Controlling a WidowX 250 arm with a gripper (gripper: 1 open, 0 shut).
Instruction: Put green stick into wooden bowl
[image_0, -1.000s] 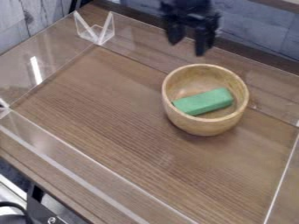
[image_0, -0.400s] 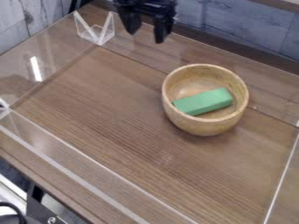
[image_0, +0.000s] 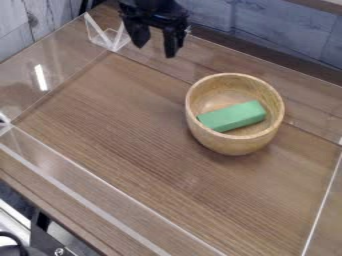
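While the tool (image_0: 155, 40) hangs wide open and empty, the flat bright green stick (image_0: 231, 117) lies inside the wooden bowl (image_0: 235, 143).

No legible text, label, brand mark, number or sign appears anywhere in the view. The wooden bowl (image_0: 235, 112), the green stick (image_0: 233, 117) and the desk (image_0: 120, 130) surface all carry plain, unmarked finishes (wood grain only, no printing).
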